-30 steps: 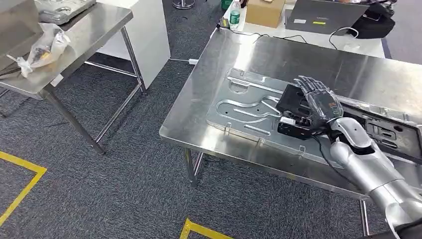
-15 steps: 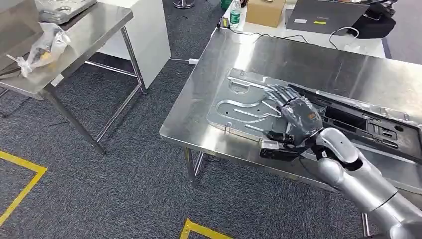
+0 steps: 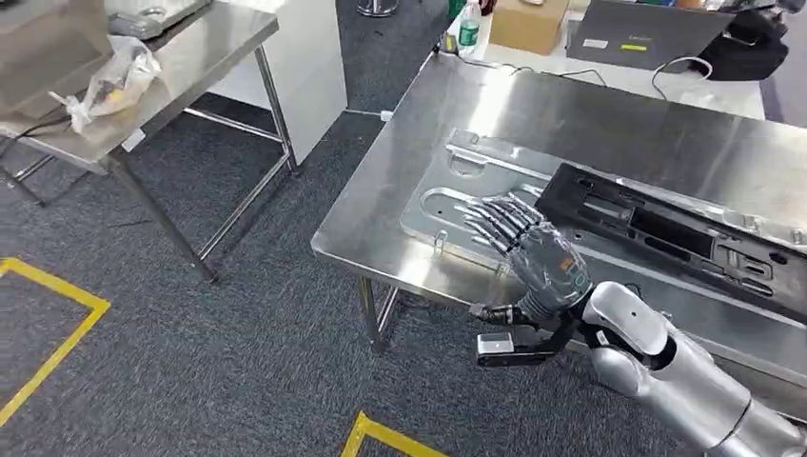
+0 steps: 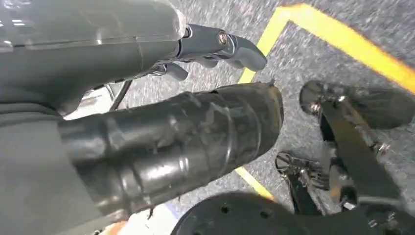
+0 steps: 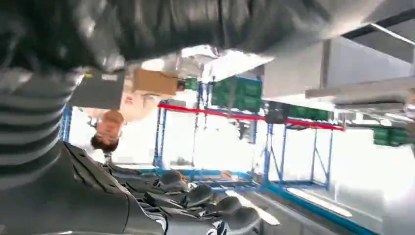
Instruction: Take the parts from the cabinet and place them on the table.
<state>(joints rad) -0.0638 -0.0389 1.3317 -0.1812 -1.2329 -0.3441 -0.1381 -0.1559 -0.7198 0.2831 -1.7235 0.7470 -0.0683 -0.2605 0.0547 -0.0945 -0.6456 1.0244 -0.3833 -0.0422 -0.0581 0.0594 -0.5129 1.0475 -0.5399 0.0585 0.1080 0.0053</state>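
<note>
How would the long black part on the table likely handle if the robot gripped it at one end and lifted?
The long black part looks moulded and full of cutouts, so probably stiff and fairly light. Being long, it would likely droop or twist from an end grip. It lies on a shiny metal panel, so a push may slide it.

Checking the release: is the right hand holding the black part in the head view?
No: the right hand is above the table's near edge with fingers spread and nothing in them, while the black part lies apart on the steel table.
</note>
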